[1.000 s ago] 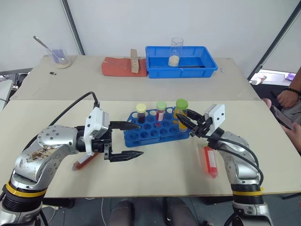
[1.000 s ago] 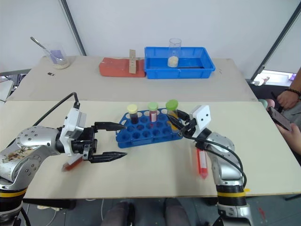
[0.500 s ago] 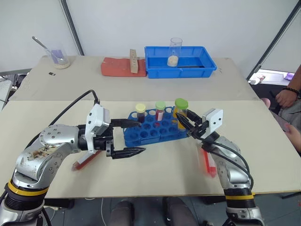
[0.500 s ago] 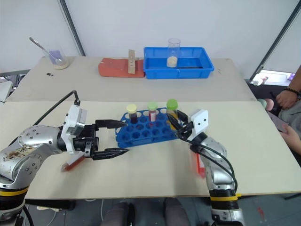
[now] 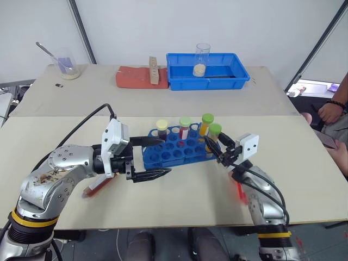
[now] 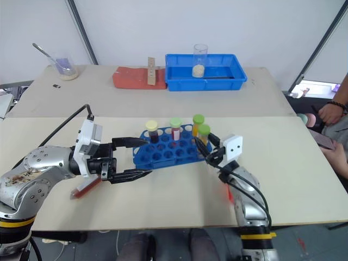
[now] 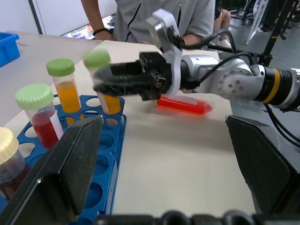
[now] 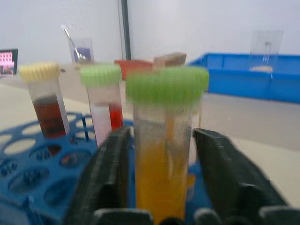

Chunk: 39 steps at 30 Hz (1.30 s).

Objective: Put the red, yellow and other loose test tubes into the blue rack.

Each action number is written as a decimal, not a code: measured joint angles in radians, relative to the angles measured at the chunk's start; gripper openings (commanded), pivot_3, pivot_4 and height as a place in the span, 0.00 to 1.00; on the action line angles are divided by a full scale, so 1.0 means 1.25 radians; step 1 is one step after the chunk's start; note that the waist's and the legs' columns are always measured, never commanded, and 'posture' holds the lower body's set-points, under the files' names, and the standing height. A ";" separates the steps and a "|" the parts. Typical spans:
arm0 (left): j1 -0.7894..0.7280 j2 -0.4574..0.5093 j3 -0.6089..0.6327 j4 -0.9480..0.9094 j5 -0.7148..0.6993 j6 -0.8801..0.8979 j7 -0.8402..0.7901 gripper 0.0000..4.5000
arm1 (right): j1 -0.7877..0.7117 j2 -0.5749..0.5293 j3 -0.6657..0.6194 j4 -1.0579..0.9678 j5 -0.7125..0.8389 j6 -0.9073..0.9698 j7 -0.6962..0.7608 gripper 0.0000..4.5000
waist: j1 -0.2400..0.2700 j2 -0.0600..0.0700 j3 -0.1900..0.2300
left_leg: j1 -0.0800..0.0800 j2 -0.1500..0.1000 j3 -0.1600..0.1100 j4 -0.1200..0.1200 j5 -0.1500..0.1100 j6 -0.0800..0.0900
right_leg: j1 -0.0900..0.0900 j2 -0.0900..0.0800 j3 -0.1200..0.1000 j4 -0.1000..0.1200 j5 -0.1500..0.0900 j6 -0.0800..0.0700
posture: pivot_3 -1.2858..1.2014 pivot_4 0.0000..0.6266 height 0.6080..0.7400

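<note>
At the 3 o'clock end of the blue rack (image 5: 174, 155), a green-capped tube of yellow liquid (image 5: 215, 134) stood between the fingers of the right gripper (image 5: 217, 148). The right wrist view showed the fingers standing apart on either side of the tube, with a gap on at least one side, so I judged it a released claw rather than a clenched one. Whether the tube had bottomed out in its hole could not be told.

Three more capped tubes stood along the rack's 12 o'clock row. The left gripper (image 5: 165, 157) hovered at the rack's 9 o'clock end, spread wide and grasping nothing.

Two loose test tubes lay flat on the table (image 5: 179, 204). A red tube (image 5: 241, 191) lay at the rack's 4 o'clock, beside the right forearm. Another red tube (image 5: 97, 186) lay at 8 o'clock, partly under the left wrist.

The main risk was the pull-back. If one finger dragged on the tube or its cap, a half-seated tube could tip or lift out. The right forearm could also nudge the red tube beside it and roll it toward the table's edge. The left fingertips, so close to the rack, might shove it if they drifted.
</note>
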State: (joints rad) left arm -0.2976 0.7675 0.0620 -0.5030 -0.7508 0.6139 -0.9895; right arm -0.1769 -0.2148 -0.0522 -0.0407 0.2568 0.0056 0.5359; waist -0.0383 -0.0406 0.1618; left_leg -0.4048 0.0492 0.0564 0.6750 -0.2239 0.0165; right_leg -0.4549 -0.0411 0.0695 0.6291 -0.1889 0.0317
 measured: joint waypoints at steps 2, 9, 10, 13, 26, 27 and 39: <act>0.000 0.001 -0.002 -0.007 0.001 0.001 0.000 1.00 | 0.006 -0.033 0.000 -0.013 -0.007 0.012 0.001 0.96 | -0.001 0.000 0.000 | 0.000 0.000 0.000 0.000 0.000 0.000 | 0.000 0.000 0.000 0.000 0.000 0.000 | 0.52 0.24 1.00; 0.000 0.028 -0.023 -0.028 0.045 -0.006 -0.005 1.00 | 0.133 -0.188 -0.025 -0.223 0.016 0.145 0.023 0.96 | 0.002 0.000 0.000 | 0.000 0.000 0.000 -0.001 0.000 0.000 | 0.000 0.000 0.000 0.000 -0.002 -0.002 | 0.52 0.24 1.00; 0.001 0.036 -0.031 -0.028 0.060 -0.018 -0.009 1.00 | 0.146 -0.215 -0.036 -0.270 0.019 0.187 0.019 0.96 | 0.001 0.000 0.000 | 0.000 0.000 0.000 0.000 0.000 0.000 | 0.000 0.000 0.000 0.000 -0.002 -0.002 | 0.52 0.24 1.00; 0.019 0.075 -0.062 -0.032 0.132 -0.090 -0.056 1.00 | 0.186 -0.334 -0.067 -0.434 -0.007 0.398 -0.024 0.96 | 0.000 0.000 0.000 | 0.001 0.000 0.001 0.000 0.000 0.000 | 0.000 0.000 0.001 0.000 -0.003 -0.003 | 0.52 0.24 1.00; 0.022 0.076 -0.116 -0.041 0.166 -0.149 -0.138 1.00 | -0.043 -0.446 -0.135 -0.556 0.187 1.251 -0.044 0.96 | 0.002 -0.001 0.000 | -0.001 0.000 -0.001 -0.001 0.000 0.000 | -0.001 0.000 0.000 -0.002 -0.003 -0.003 | 0.52 0.24 1.00; 0.020 0.072 -0.123 -0.041 0.166 -0.149 -0.139 1.00 | -0.054 -0.446 -0.133 -0.544 0.204 1.269 -0.049 0.96 | 0.003 -0.001 0.000 | -0.001 0.000 -0.001 -0.001 0.000 0.000 | -0.001 0.000 0.000 -0.002 -0.003 -0.003 | 0.52 0.24 1.00; 0.002 0.041 -0.165 -0.039 0.185 -0.160 -0.146 1.00 | -0.210 -0.447 -0.008 -0.267 0.374 1.281 -0.227 0.91 | -0.004 -0.001 0.000 | -0.002 -0.001 -0.002 -0.001 0.000 0.001 | -0.001 0.000 0.001 -0.003 -0.002 -0.001 | 0.52 0.24 1.00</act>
State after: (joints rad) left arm -0.2951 0.8193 -0.1447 -0.5524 -0.5196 0.4145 -1.1723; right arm -0.4394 -0.7732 -0.0621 -0.3744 0.7244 1.6072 0.2524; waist -0.0434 -0.0415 0.1623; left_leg -0.4079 0.0481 0.0545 0.6744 -0.2243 0.0172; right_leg -0.4556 -0.0409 0.0704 0.6254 -0.1917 0.0300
